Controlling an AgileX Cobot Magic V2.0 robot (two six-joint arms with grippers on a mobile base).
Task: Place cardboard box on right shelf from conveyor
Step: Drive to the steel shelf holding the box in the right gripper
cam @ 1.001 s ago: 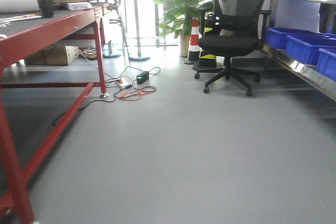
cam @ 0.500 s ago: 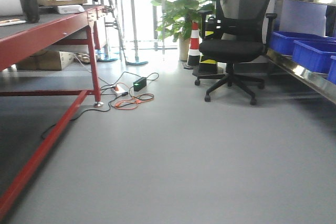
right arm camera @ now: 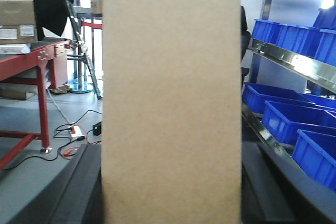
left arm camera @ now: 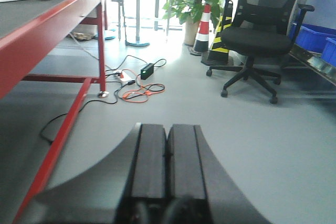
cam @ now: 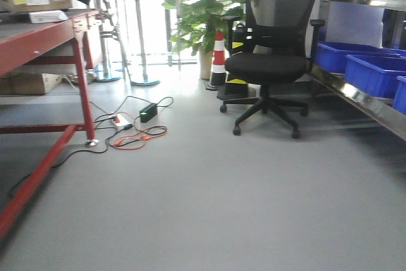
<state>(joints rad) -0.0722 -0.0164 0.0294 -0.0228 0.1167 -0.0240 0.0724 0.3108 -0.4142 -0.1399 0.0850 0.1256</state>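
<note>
Base had swung away from the conveyor (cam: 32, 35) toward the right shelf (cam: 361, 98). The right gripper (right arm camera: 172, 192) was clamping the cardboard box (right arm camera: 172, 87), and the left gripper (left arm camera: 167, 148) was pinched closed and empty, so looked like drop-off was next.

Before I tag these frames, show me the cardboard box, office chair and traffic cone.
cardboard box (right arm camera: 172, 98): right wrist view, middle of its face.
office chair (cam: 266, 68): front view, seat.
traffic cone (cam: 219, 61): front view, striped body.

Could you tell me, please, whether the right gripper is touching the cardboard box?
Touching. The right wrist view shows the cardboard box standing between the dark fingers of the right gripper. Both side edges of the box meet them with no visible gap.
</note>
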